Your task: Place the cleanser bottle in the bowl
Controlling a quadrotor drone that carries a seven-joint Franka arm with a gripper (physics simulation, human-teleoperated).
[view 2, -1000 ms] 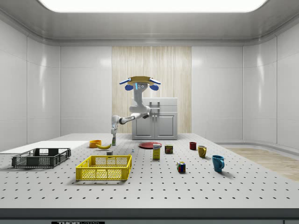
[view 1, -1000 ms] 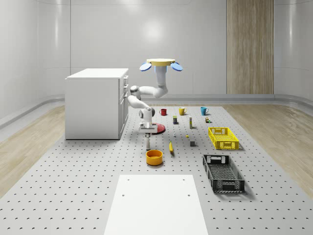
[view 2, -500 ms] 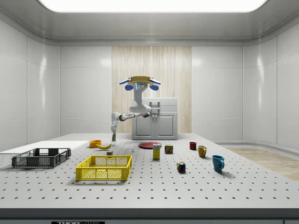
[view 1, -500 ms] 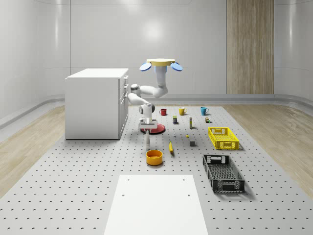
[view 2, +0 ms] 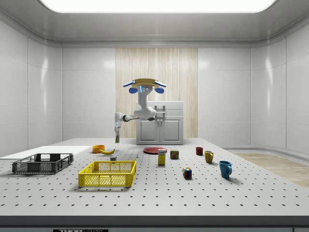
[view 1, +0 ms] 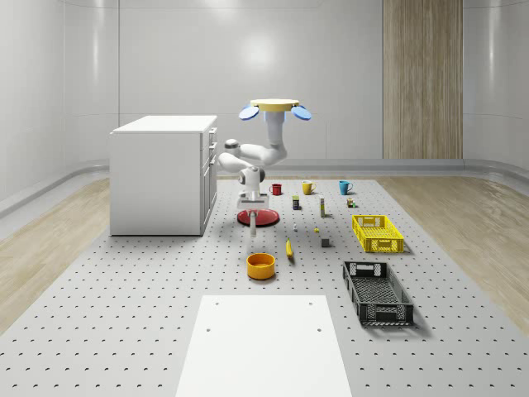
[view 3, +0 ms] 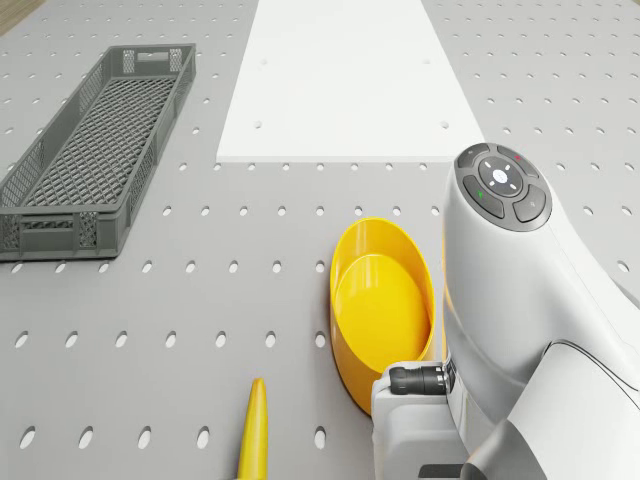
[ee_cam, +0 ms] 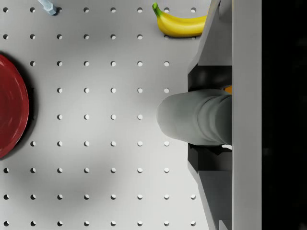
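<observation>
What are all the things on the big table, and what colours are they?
Bowl: 1, orange-yellow, near the white board.
Banana: 1, yellow, beside the bowl.
Plate: 1, red, behind the bowl.
Mugs: 3, red, yellow, blue, far row.
Crates: 2, yellow and black, whole-scene view's right.
Cabinet: 1, white, whole-scene view's left.
Cleanser bottle: 1, grey-looking, held in the air.
Drone: 1, yellow with blue rotors, hovering above the table.
Gripper: 1, white, shut on the bottle between plate and bowl.
</observation>
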